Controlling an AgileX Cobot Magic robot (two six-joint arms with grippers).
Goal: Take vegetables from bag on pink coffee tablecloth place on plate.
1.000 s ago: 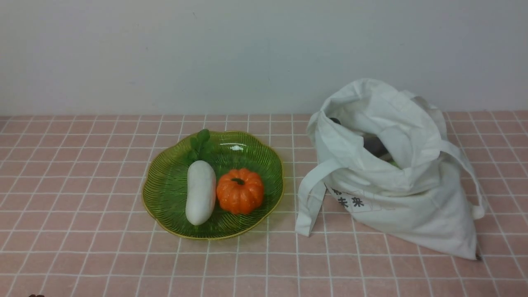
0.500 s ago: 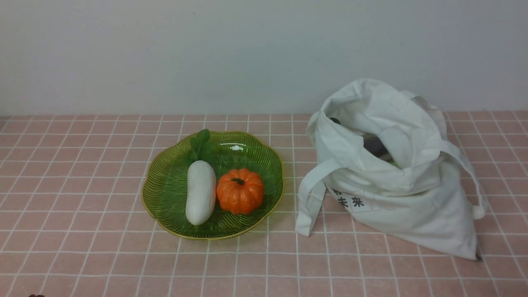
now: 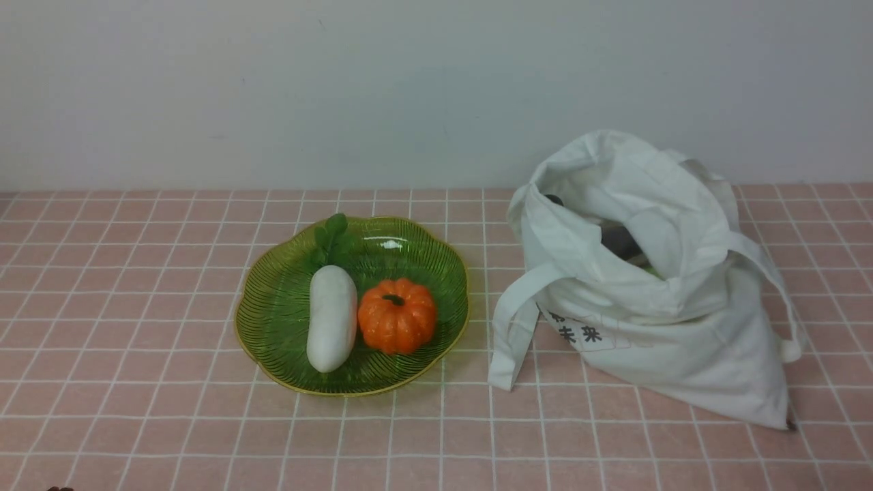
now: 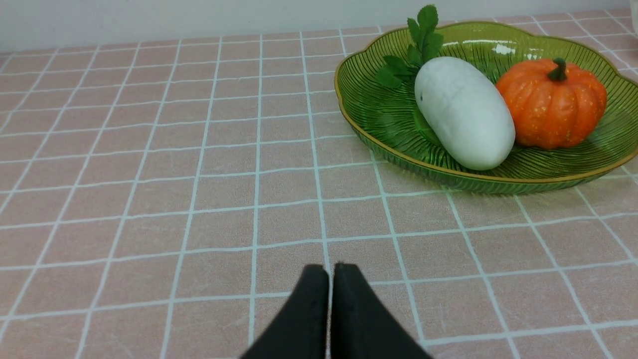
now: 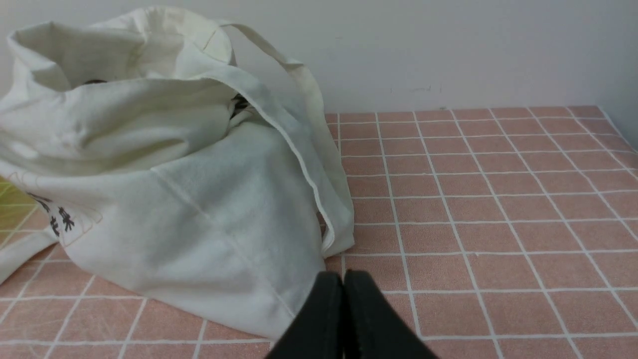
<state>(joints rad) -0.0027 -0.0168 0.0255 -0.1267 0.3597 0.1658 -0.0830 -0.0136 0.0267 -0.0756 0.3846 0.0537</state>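
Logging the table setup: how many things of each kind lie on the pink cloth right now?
Vegetables: 2, white radish and orange pumpkin
Green plate: 1
White tote bag: 1
Total: 4; the bag's contents cannot be made out.

Inside the bag [image 3: 655,286], only dark grey and green slivers peek past the folded mouth, and what they are can't be told. The black lettering [image 3: 580,332] on its side is half swallowed by a fold. In the left wrist view the plate [image 4: 379,114] runs off the frame edge. The left pincer [image 4: 331,271] and right pincer [image 5: 343,279] show only their tips, the rest cut off. In the right wrist view, most of the plate is out of frame.
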